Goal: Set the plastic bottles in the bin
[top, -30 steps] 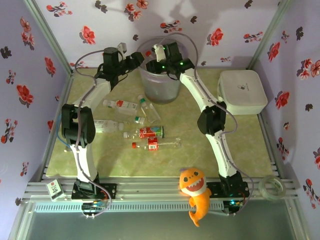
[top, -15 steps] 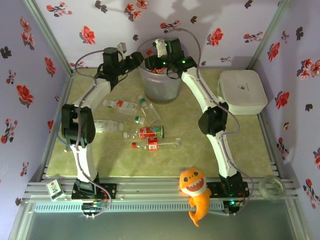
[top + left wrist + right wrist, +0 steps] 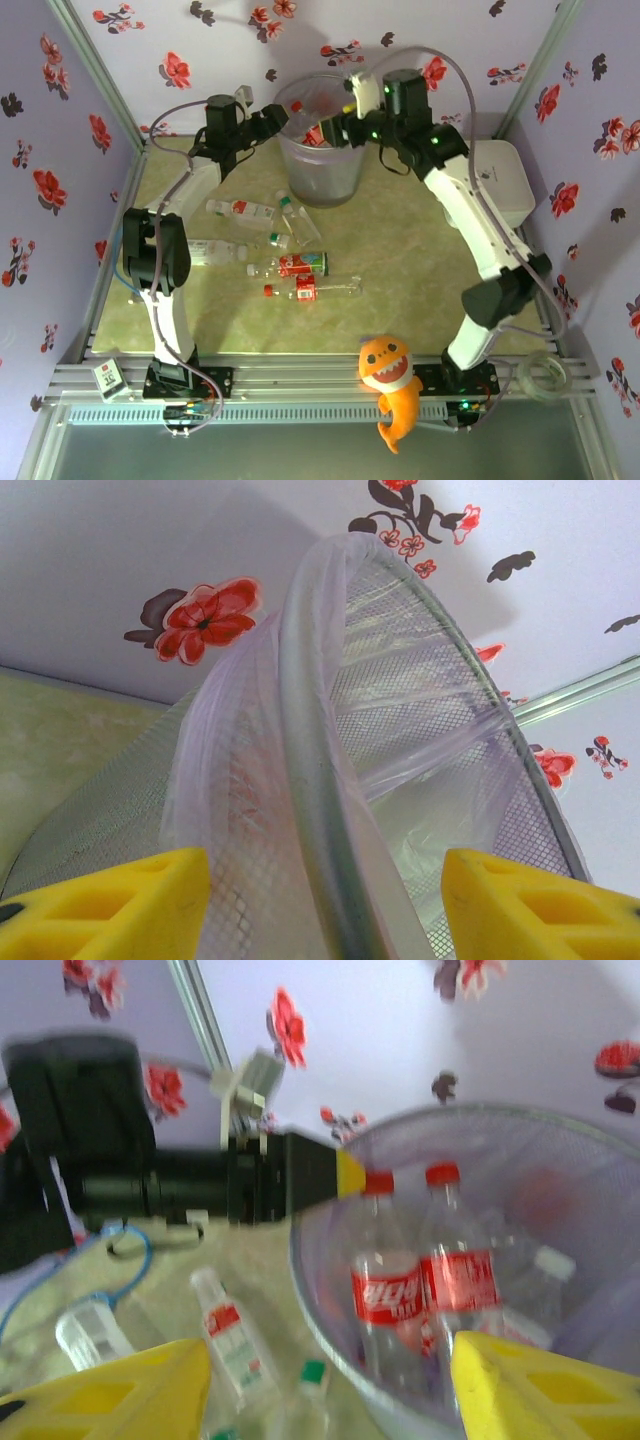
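Top external view: the bin (image 3: 320, 175) stands at twelve o'clock on the table (image 3: 400, 290), and several plastic bottles (image 3: 300, 264) lie loose at about seven o'clock from it. The left gripper (image 3: 283, 118) sits at the bin's ten o'clock rim. From its wrist camera the yellow fingers (image 3: 130, 900) stand apart with the rim between them, touching neither as far as I can see. The right gripper (image 3: 335, 130) hangs over the bin's two o'clock side. In its own blurred view its jaws are wide and empty, above two red-capped bottles (image 3: 388, 1290) upright inside the bin, with perhaps a white-capped one at their four o'clock.
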Robot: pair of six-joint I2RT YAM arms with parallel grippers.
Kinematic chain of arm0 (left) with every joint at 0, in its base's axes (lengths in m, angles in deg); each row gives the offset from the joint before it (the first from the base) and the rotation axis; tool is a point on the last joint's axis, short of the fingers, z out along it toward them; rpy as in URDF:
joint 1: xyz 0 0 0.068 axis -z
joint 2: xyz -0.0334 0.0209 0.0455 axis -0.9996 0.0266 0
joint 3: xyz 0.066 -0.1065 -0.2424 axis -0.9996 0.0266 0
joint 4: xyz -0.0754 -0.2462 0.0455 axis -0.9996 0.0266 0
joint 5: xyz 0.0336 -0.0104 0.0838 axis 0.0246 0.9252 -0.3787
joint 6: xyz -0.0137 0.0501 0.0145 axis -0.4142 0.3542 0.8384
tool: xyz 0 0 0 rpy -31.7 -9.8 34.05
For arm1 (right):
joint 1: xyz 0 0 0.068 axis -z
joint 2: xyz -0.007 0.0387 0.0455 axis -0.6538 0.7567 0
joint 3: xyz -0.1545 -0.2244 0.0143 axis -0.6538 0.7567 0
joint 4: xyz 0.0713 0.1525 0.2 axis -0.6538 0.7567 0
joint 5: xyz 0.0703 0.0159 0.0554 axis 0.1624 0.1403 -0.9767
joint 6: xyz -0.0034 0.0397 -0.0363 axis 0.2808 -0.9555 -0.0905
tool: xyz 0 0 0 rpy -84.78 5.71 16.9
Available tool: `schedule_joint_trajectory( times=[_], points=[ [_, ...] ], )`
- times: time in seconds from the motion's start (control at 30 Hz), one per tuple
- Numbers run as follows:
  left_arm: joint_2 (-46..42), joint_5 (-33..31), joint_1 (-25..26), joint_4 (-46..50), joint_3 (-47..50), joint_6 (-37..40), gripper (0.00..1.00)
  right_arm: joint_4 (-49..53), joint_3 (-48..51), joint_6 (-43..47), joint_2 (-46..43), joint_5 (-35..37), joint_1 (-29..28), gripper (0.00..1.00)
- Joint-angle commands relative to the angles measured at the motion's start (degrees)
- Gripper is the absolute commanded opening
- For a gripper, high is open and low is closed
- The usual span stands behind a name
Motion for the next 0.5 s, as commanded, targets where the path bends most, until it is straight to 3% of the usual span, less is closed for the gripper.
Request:
schedule_joint_trajectory(
  times=[0.0,0.17,0.47],
  points=[
    [-0.87,0.7,-0.16,4.5,0.06,2.33,0.64,5.26,9.26,7.77,-2.94,0.9,-1.79,0.65],
    [-0.96,0.7,-0.24,5.89,-0.81,2.9,0.64,12.09,18.29,16.95,-5.19,1.86,-7.86,0.66],
    [-1.81,0.41,-0.37,8.88,-1.0,4.28,0.64,17.55,22.57,34.3,1.03,5.43,-23.38,0.73]
  ],
)
